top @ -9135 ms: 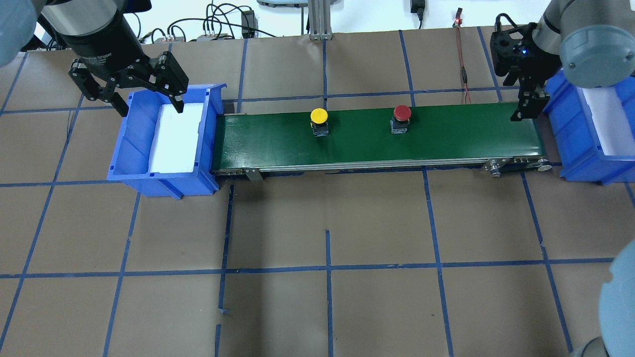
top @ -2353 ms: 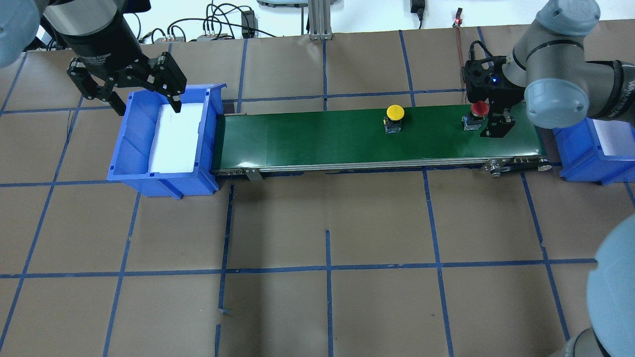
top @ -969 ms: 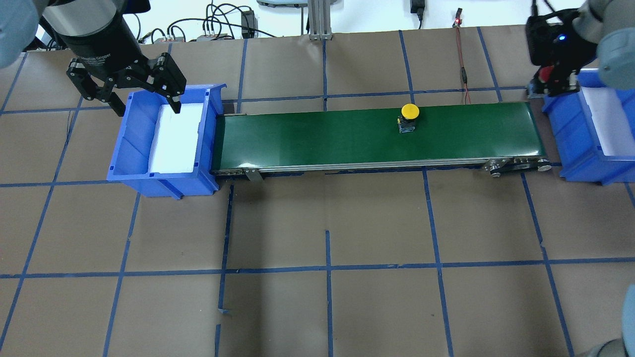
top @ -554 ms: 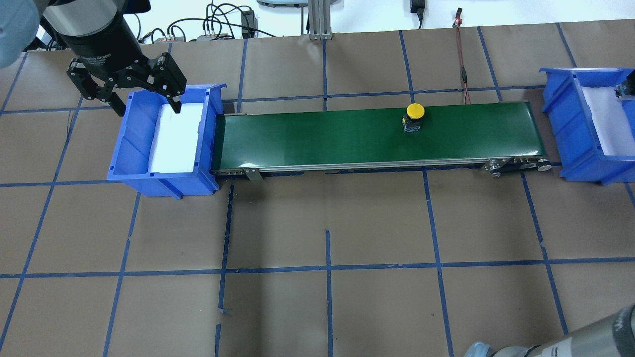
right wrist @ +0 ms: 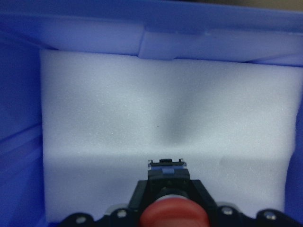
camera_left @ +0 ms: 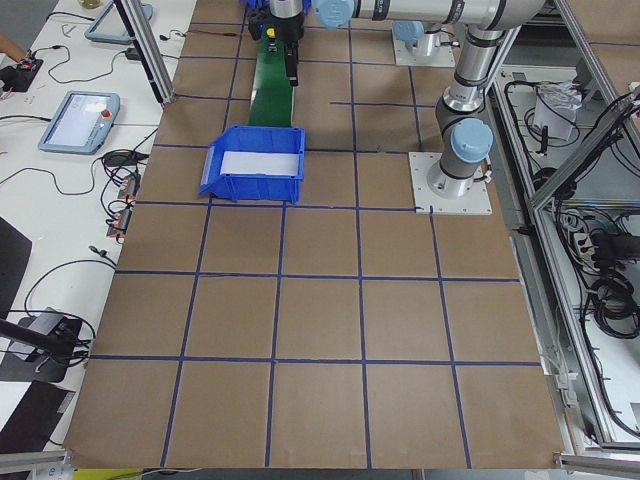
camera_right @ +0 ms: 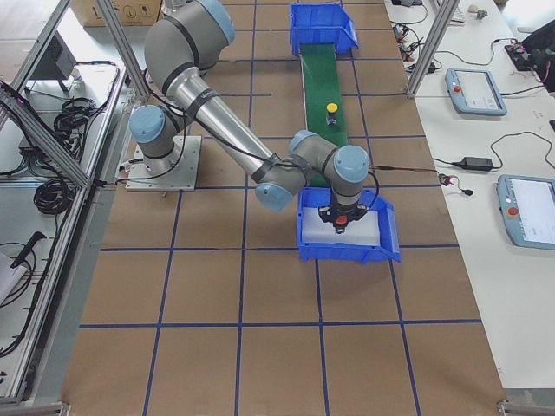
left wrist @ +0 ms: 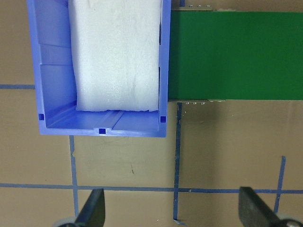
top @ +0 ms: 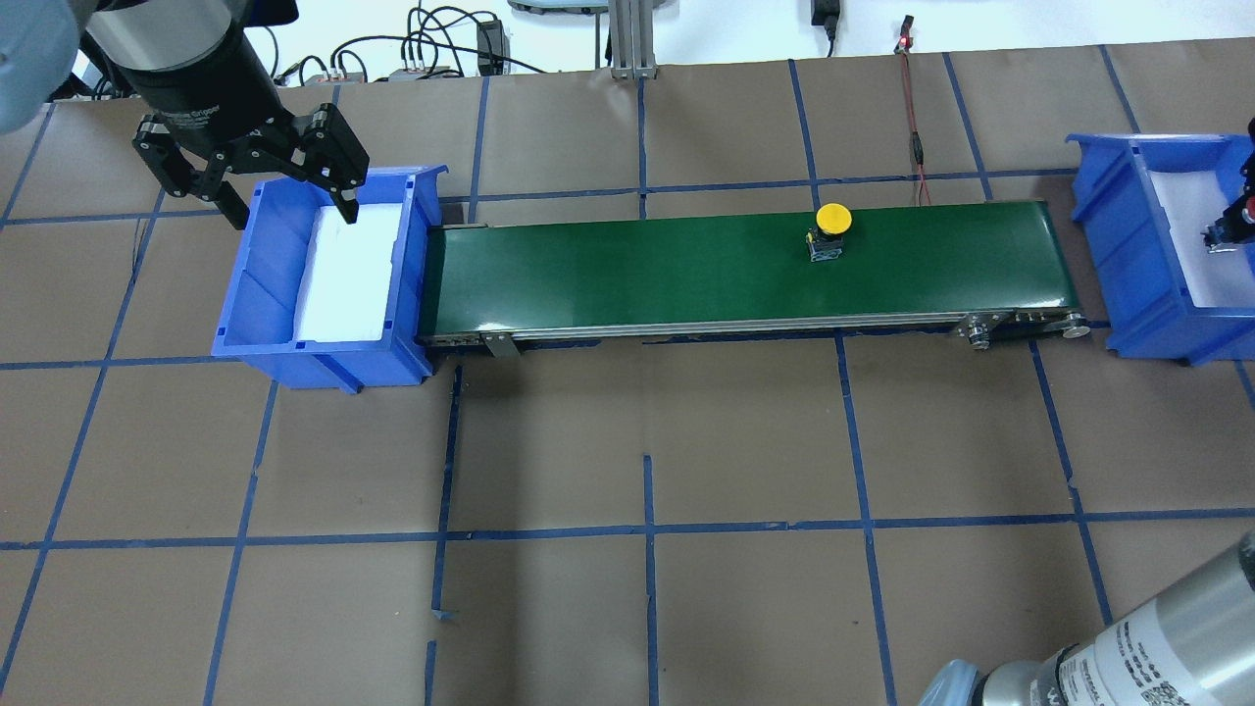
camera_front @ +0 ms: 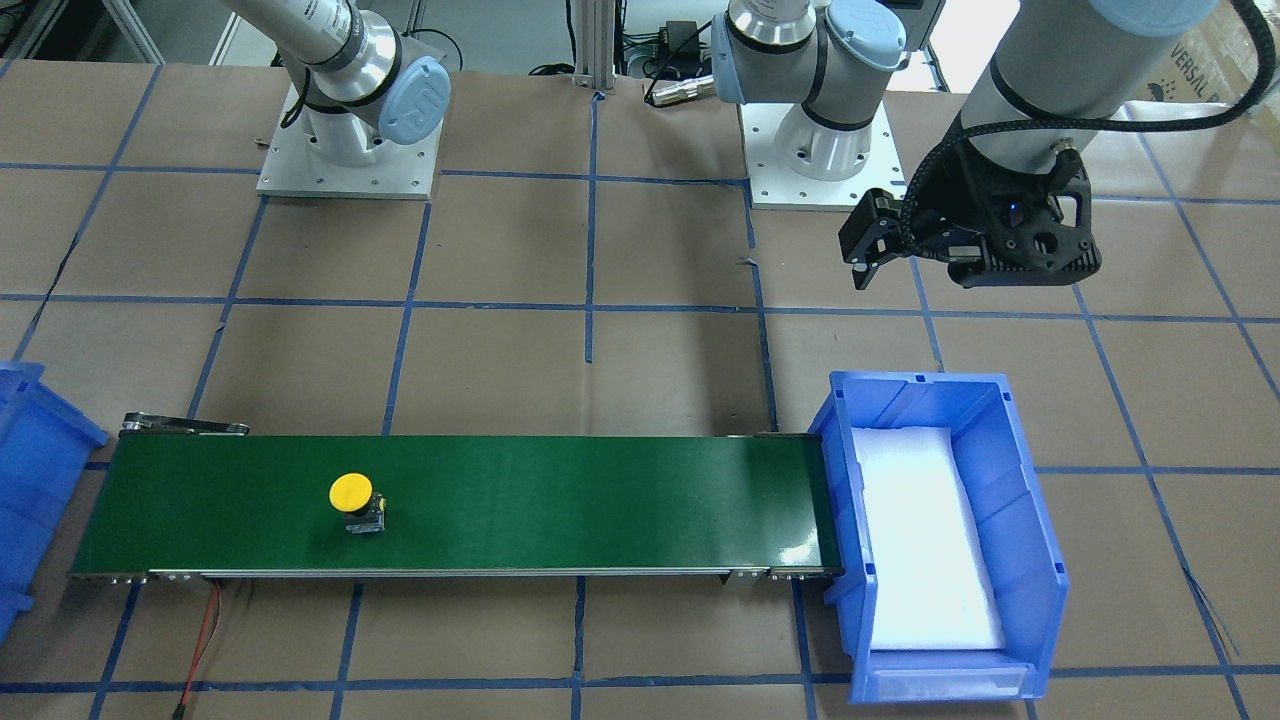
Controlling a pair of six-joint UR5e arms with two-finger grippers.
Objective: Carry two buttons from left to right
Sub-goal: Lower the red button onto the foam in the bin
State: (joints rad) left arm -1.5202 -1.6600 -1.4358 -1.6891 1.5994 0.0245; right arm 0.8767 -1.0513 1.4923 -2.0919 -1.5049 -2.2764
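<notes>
And there's the red mushroom-cap push-button (right wrist: 173, 213) on its small dark grey body, pinched in the black two-finger right gripper (right wrist: 168, 189), jaws clamped on the body, cap facing the wrist camera. It hangs over the white foam pad (right wrist: 165, 94) inside the blue plastic right-hand bin (top: 1108, 226), not touching down as far as the views show.

So this looks like the drop-off for button one. To do it cleanly: ease straight down until the grey body meets the foam, keep it level so it doesn't tip onto its cap, part the jaws only then, and lift out vertically, clear of the bin walls.

Meanwhile the yellow mushroom-cap push-button (top: 831, 220) stands upright on the long green conveyor belt (top: 686, 275), towards the robot's right end but short of it, well apart from the bin. That one is the next pickup, I'd say: grip the square body, not the round cap.

Over at the other end, the black left gripper (top: 294, 211) hovers with jaws spread wide and nothing in them, beside the blue plastic left-hand bin (top: 245, 294).
</notes>
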